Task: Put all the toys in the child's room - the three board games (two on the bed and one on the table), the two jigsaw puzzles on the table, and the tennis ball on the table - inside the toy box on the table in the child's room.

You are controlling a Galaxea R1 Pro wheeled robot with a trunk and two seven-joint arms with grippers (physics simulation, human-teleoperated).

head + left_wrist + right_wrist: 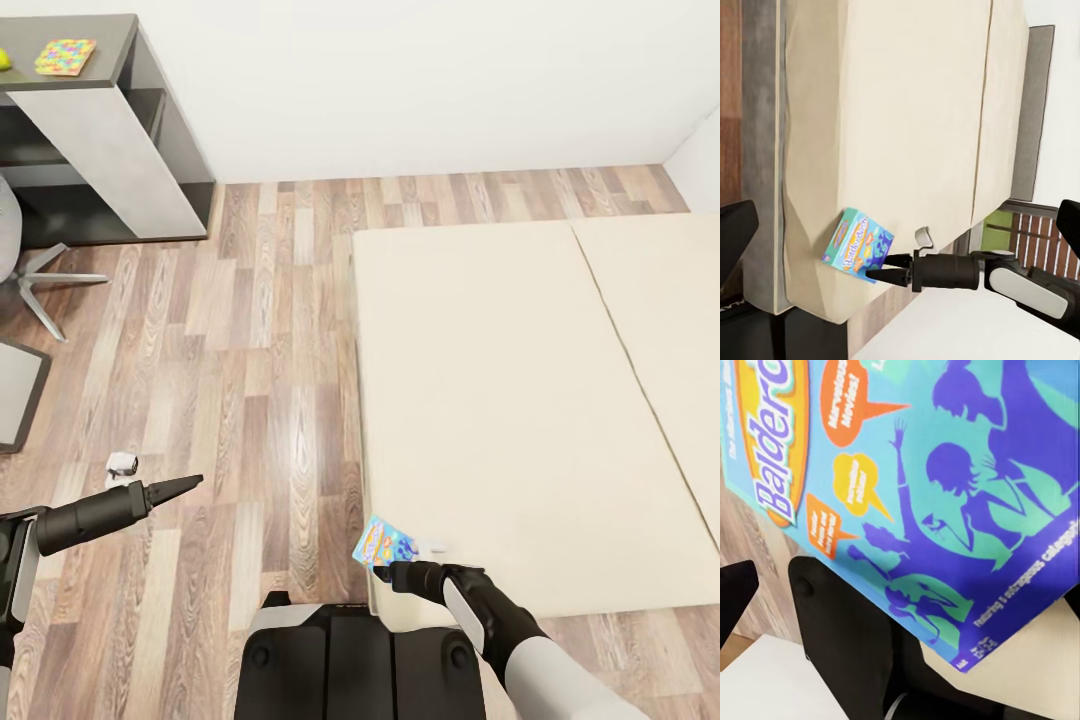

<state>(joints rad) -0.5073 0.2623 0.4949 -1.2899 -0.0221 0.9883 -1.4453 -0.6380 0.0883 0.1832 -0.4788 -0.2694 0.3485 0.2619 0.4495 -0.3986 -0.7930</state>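
Observation:
My right gripper (388, 570) is open at a small blue board game (384, 543), lying on the near left corner of the cream bed (520, 400). The left wrist view shows the same box (859, 246) with the open right gripper at its lower edge. Up close, the box's printed blue and teal face (945, 472) is clear of one finger pad (855, 637). My left gripper (188, 485) hangs open over the wood floor, its fingers (735, 240) spread apart. At the far left, a jigsaw puzzle (65, 56) and the tennis ball (4, 60) lie on the table (110, 40).
A chair's star base (40, 275) stands by the desk. A grey panel (18, 392) sits at the left edge. A small white object (122, 463) lies on the floor near my left arm. The plank floor (270, 330) stretches between bed and desk. The grey headboard (1033, 112) ends the bed.

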